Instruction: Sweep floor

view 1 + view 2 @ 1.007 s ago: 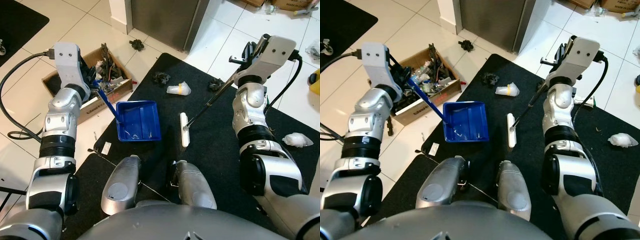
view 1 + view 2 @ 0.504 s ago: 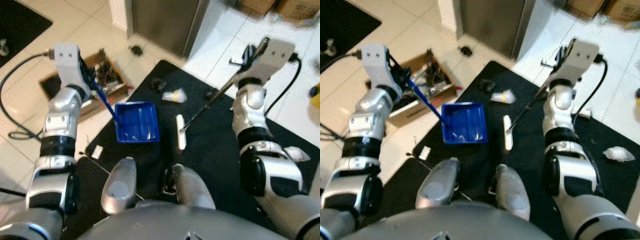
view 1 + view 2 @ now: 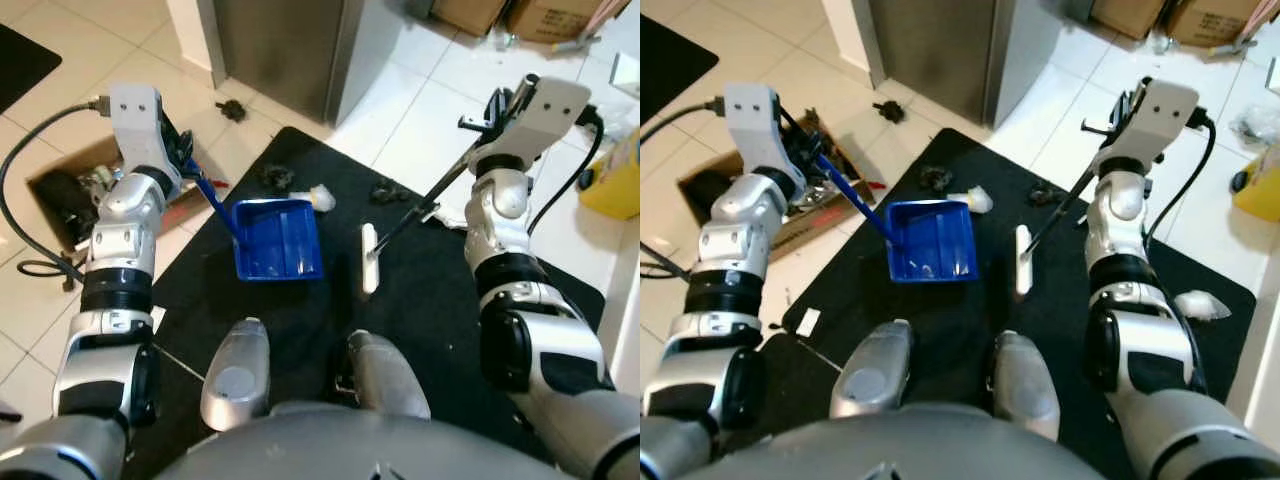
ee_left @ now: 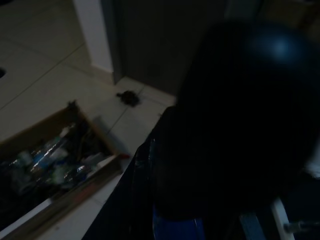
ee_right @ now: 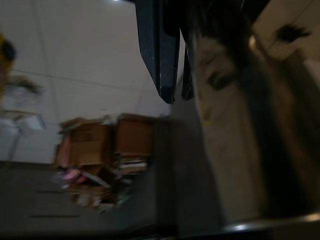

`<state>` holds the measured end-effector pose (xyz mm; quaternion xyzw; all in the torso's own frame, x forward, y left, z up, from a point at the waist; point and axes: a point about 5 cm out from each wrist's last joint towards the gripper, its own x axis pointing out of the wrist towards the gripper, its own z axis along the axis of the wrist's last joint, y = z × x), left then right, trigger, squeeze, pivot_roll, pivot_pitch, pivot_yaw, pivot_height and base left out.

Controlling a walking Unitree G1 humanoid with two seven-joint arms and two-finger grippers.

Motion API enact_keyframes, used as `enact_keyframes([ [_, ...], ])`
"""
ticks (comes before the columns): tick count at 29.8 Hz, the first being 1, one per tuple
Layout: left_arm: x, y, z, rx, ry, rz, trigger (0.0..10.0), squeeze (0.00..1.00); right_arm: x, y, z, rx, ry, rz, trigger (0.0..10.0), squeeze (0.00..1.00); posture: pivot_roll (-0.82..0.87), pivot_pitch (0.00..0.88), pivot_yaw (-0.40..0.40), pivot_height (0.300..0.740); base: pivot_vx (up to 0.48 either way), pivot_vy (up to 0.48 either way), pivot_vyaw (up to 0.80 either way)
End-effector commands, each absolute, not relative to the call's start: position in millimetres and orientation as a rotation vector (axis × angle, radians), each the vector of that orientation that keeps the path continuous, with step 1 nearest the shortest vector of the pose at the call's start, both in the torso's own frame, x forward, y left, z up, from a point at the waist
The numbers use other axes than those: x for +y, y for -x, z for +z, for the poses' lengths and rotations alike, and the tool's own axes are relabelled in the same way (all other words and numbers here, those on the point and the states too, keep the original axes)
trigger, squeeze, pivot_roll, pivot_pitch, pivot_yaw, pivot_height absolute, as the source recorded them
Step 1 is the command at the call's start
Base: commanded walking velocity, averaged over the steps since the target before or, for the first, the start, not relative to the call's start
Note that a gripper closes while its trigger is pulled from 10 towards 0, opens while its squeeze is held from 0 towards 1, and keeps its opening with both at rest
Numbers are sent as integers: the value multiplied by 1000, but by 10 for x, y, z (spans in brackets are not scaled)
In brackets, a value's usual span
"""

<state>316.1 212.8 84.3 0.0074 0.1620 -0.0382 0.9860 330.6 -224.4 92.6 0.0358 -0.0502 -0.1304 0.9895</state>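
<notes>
closer to white trash (image 3: 322, 198) now, left pincer (image 3: 185, 165) grasping dustpan (image 3: 277, 240), right pincer (image 3: 497, 108) grasping broom (image 3: 369, 258).

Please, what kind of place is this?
Probably a home kitchen or utility area: white floor tiles, a black mat with litter on it, a grey door, and cardboard boxes by the wall.

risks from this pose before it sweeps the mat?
1. The white crumpled piece lies at the far edge of the dustpan, away from the brush head; a stroke could likely push it past rather than in.
2. Dark clumps sit on the black mat and may be missed.
3. The left gripper holds the pan by its long handle; a hard push might swing it.
</notes>
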Motion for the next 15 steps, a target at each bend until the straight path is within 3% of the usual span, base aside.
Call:
enact_keyframes([
  [1, 2092, -3201, 903, 292, 2, -90, 10000, 0, -2225, -3316, 956, -124, -74, -260, 10000, 0, 192, 0, -28, 740, 274, -394, 0],
  [15, 2090, -3204, 906, 293, 2, -95, 10000, 0, -2220, -3315, 952, -124, -70, -258, 10000, 0, 192, 0, -25, 740, 276, -391, 0],
])
